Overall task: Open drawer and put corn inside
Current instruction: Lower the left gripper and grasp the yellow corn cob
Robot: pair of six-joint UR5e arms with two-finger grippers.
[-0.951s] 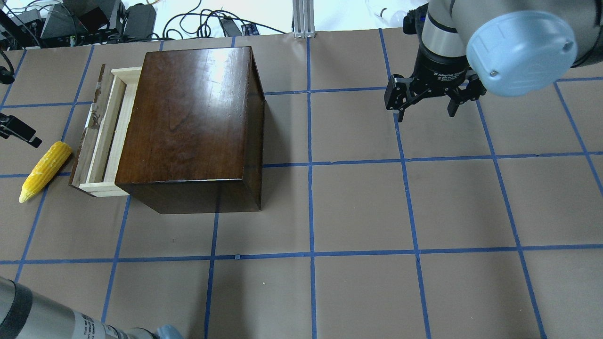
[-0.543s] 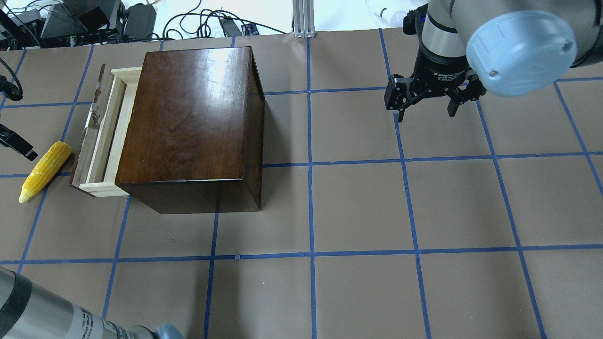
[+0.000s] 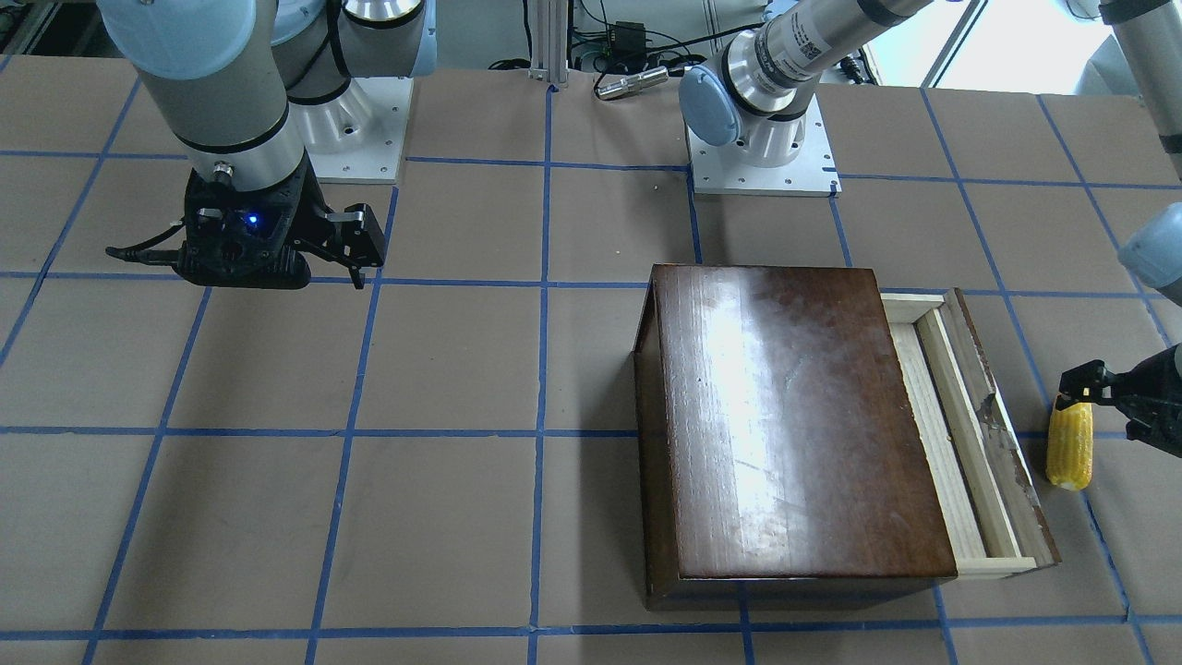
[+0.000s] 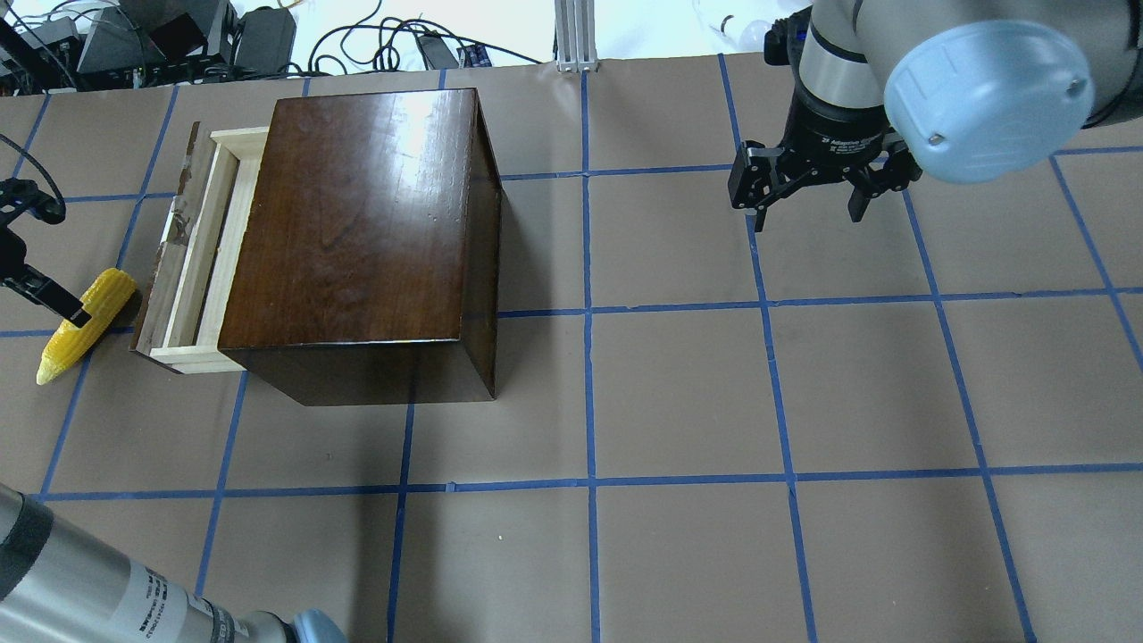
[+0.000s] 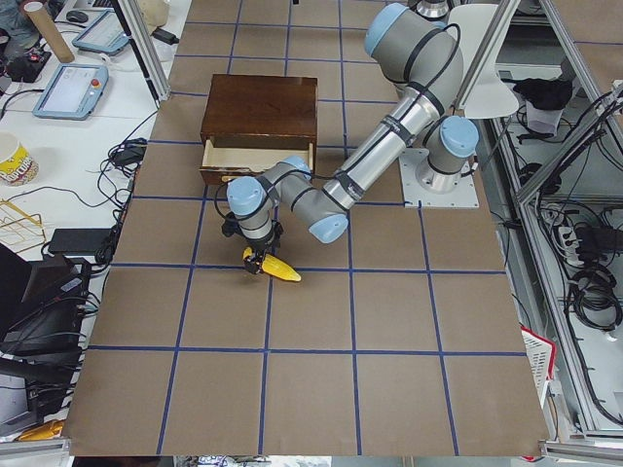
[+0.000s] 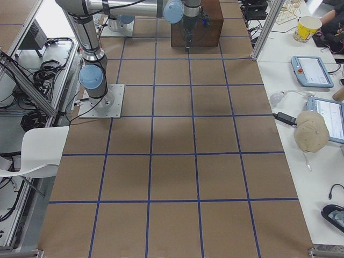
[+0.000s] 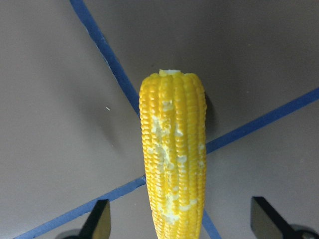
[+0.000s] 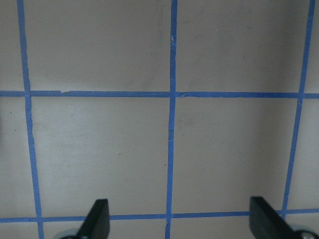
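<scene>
Half done: had opened long pale-wood drawer [image 4: 207, 259]; had not gripped small yellow corn cob [image 7: 172, 164] between left gripper [image 7: 182, 219]'s wide jaws; right gripper [image 8: 178, 219] wide, empty.

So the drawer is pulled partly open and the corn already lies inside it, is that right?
Not quite. The drawer is partly open, but the corn lies on the table just outside it, not inside, as the overhead exterior view shows.
</scene>
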